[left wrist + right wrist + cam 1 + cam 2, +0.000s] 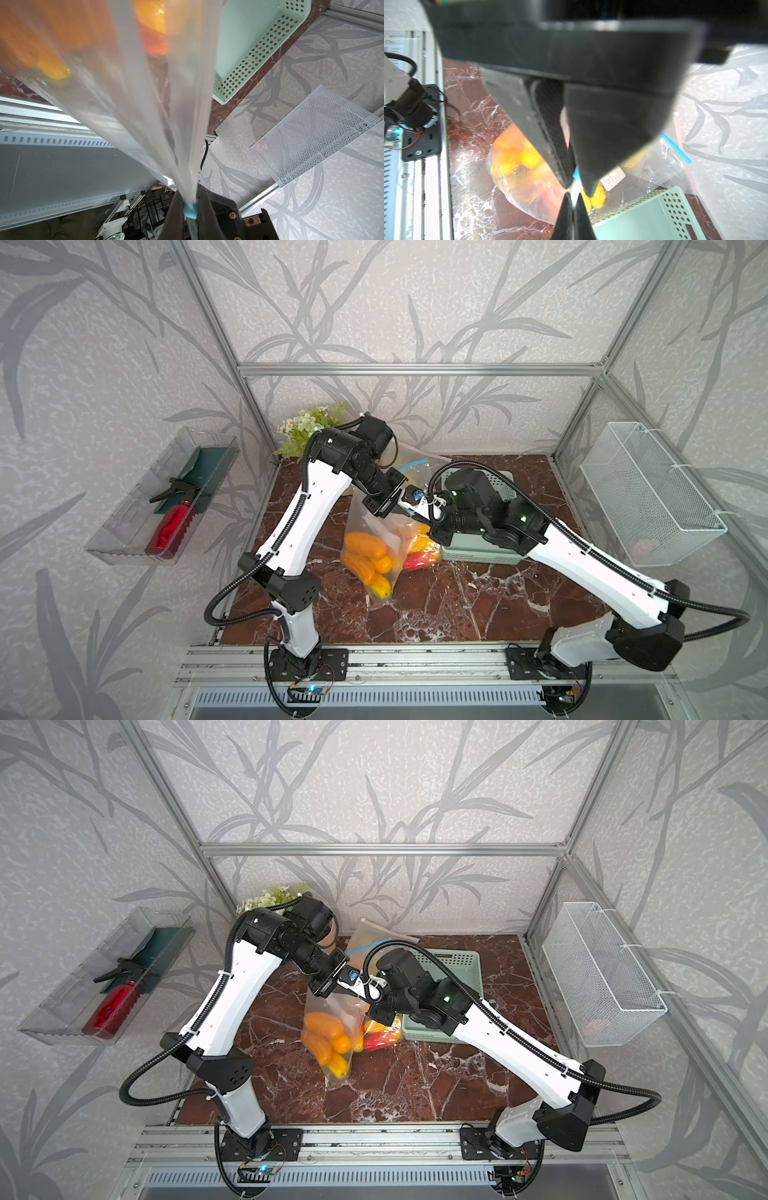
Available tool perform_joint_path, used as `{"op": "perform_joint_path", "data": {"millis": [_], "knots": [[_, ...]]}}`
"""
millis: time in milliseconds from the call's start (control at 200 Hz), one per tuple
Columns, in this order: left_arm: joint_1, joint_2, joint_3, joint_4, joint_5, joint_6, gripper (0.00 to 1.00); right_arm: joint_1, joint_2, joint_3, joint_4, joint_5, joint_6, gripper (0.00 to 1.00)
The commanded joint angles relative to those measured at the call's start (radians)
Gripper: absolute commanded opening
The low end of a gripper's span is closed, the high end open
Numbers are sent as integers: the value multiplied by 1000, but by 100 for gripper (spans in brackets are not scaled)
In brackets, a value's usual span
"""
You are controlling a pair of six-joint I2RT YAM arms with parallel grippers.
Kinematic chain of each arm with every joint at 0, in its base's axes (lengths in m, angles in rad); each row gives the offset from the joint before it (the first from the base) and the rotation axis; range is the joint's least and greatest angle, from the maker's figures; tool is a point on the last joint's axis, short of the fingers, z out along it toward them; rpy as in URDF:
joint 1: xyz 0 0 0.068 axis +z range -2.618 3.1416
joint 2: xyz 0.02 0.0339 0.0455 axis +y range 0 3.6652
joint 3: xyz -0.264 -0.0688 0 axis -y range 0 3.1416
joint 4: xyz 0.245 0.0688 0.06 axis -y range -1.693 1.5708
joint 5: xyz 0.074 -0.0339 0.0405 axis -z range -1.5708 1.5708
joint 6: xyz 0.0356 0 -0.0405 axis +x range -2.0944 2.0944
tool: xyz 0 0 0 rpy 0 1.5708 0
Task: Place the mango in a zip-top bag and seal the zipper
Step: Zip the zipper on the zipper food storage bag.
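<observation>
Honestly, the mango (361, 545) is the easy part here. It sits low in the zip-top bag (376, 526) with a few other orange and yellow pieces, around the middle of the tabletop, and that's where all the weight is. The film above it is thin, floppy and slick, so I reckon it'll sag, twist or slip if you grab it anywhere but the stiff zipper strip along the top. Both arms are on that strip. The left gripper (190, 207) is pinched nearly closed on the blue zipper strip, with the bag fanning away from it. The right gripper (572, 204) is clamped fully closed on the top edge just beside it, almost tip to tip with the left one. That looks like the right setup to me: one claw anchors the strip, the other pinches it shut. Pull too hard and the plastic could slide out of the pinch, or the load could swing. I can't tell whether the bag's bottom rests on the tabletop or hangs just above it. A green basket (478, 558) sits toward the far right corner, and another bag (415, 460) lies by the far edge.
</observation>
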Motion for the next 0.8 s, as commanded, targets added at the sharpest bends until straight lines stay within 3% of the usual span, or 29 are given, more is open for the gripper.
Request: {"op": "perform_joint_path", "data": {"millis": [0, 160, 365, 535, 670, 795], "knots": [[28, -13, -6, -181, -154, -48, 8, -45, -73, 73, -86, -79, -7, 0], [27, -36, -46, -85, -186, -127, 9, -109, -58, 106, -122, -136, -29, 0], [11, -184, -294, 94, -206, -369, 10, -119, -11, 130, -135, -178, -116, 0], [10, -334, -442, 26, -287, -493, 8, -120, 38, 134, -66, -293, -148, 0], [-1, -428, -600, 134, -275, -592, 7, -105, 72, 125, -21, -289, -144, 0], [-1, -427, -602, 142, -275, -592, 21, -94, 63, 89, 20, -270, -152, 0]]}}
